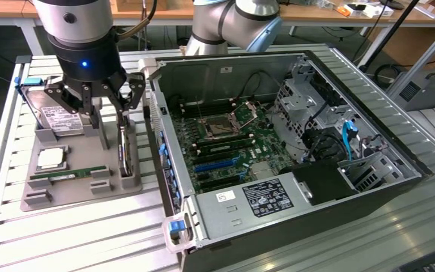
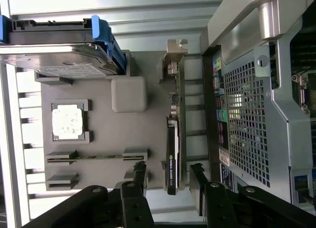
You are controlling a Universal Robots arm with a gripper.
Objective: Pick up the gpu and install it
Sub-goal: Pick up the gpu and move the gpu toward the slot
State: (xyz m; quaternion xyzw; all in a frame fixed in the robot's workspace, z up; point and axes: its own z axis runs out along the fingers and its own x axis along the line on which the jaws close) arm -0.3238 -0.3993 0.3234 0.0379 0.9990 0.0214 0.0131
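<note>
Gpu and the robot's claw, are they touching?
Apart. In the wrist view the open gripper straddles the gpu, with a clear gap showing on each side of the card.

On the grey tray [image 2: 101, 134] the gpu [image 2: 172, 154] shows a black edge with pale lettering and a silver bracket [image 2: 174, 55]. On the tray too are a silvery CPU [image 2: 67, 121], a green RAM stick [image 1: 68, 176] and a white-labelled silver hard drive [image 1: 59, 116] in a blue caddy [image 2: 106, 38]. Beside the tray, the motherboard [image 1: 225, 144] is green.
</note>
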